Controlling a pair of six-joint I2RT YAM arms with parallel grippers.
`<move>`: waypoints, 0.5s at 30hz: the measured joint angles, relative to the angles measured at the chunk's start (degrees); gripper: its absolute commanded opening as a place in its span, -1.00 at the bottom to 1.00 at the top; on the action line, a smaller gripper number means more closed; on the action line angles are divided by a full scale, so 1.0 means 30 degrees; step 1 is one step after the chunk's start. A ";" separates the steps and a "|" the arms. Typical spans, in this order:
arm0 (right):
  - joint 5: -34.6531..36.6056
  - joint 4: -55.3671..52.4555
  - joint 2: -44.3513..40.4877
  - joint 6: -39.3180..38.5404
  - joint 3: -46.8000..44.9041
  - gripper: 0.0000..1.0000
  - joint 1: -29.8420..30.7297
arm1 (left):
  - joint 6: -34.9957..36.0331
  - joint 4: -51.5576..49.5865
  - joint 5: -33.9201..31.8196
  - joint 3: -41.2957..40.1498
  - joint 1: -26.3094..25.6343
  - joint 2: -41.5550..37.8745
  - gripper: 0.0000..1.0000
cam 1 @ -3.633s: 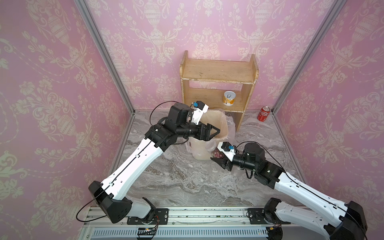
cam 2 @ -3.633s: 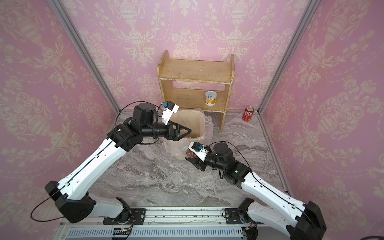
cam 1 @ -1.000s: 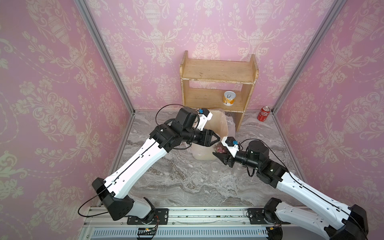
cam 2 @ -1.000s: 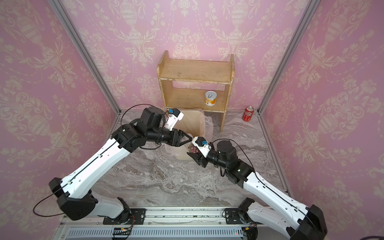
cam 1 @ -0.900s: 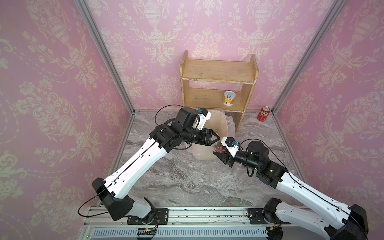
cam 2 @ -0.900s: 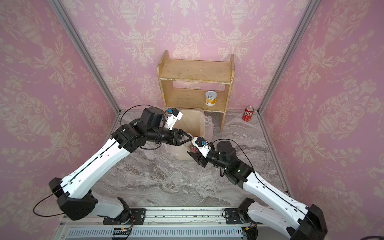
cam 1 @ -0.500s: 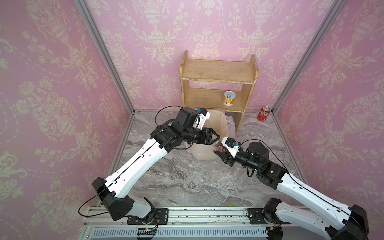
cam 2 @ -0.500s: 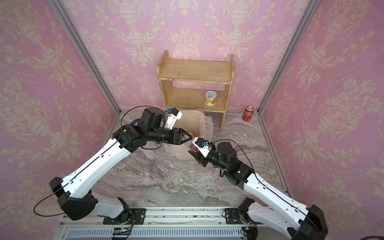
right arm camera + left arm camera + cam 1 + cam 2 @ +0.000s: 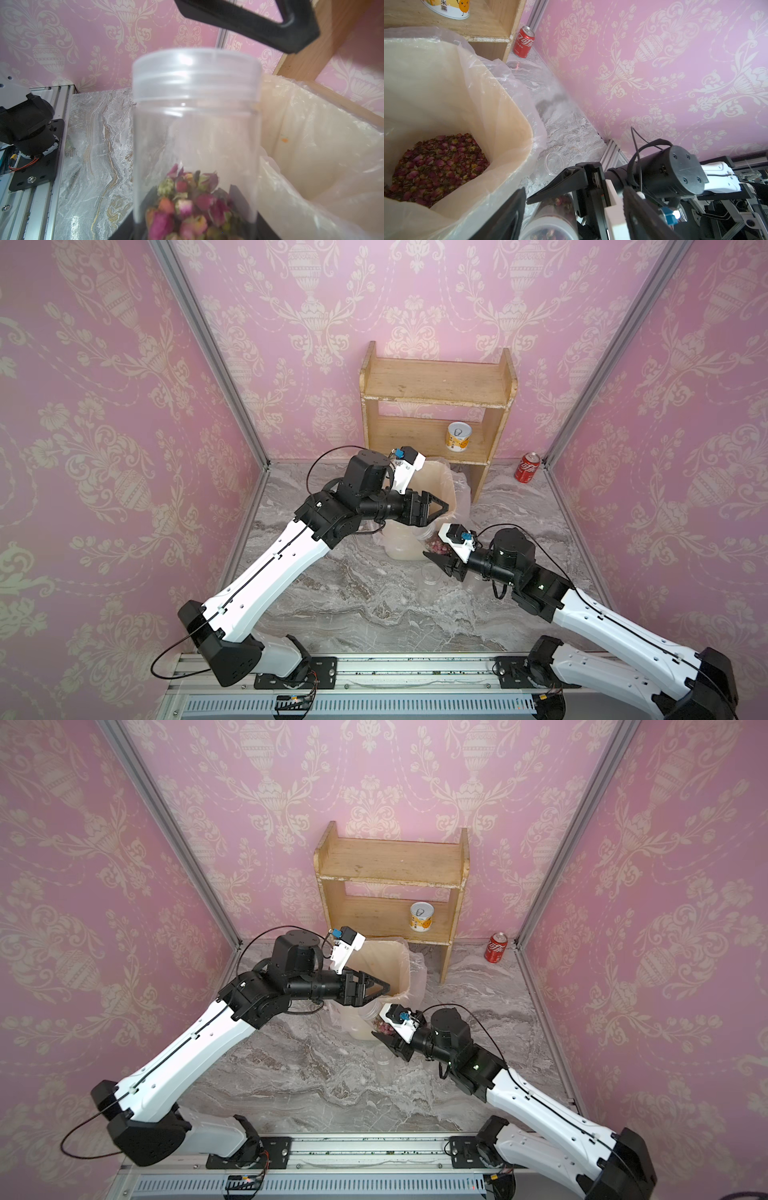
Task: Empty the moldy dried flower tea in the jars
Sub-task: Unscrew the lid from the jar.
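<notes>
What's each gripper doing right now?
Left gripper: open, empty.
Right gripper: closed on the clear cylindrical plastic jar of pinkish dried flower buds.

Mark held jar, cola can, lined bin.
held jar [image 9: 195,133], right wrist view, clear wall above the buds.
cola can [image 9: 527,468], in a top view, red side.
lined bin [image 9: 477,99], left wrist view, inner wall.

The left arm [image 9: 274,568] and right arm [image 9: 602,622] had white shells, black joints and black wrist motors [image 9: 511,547]. Behind the black left gripper [image 9: 444,508] and right gripper [image 9: 434,548] sat white camera blocks [image 9: 409,466] with blue connectors [image 9: 400,453]; black cables [image 9: 328,456] looped nearby.
</notes>
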 measured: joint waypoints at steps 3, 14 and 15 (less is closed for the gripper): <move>-0.0707 0.0000 -0.0029 0.0182 -0.0015 -0.77 -0.0095 | 0.1632 -0.0109 0.1195 0.0000 0.1348 -0.0357 0.73; -0.7359 0.0117 -0.0364 0.2601 -0.0240 -0.79 -0.2251 | 1.2160 -0.3067 0.7140 -0.1348 0.3089 -0.2346 0.94; -0.7839 0.0109 -0.0357 0.2725 -0.0240 -0.79 -0.2266 | 1.2473 -0.3053 0.7628 -0.1486 0.3089 -0.2361 0.94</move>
